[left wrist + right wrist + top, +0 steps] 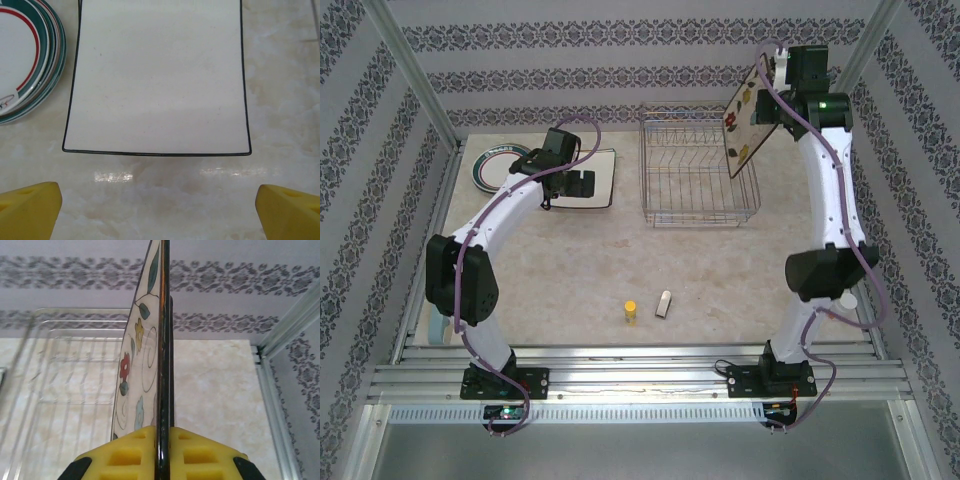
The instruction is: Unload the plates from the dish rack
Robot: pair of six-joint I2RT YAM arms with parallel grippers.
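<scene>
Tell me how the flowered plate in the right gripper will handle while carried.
The flowered plate looks like glazed ceramic: likely rigid, brittle. Probably slippery, since the right gripper pinches only its glossy rim. Held by one edge, tilted above the dish rack, it may pivot.

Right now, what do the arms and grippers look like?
The left arm and right arm have white curved links, black joint housings and black bases. A purple cable runs along each. A green light glows near the right wrist. The left fingers and right fingers are yellow, the right with square recesses.
</scene>
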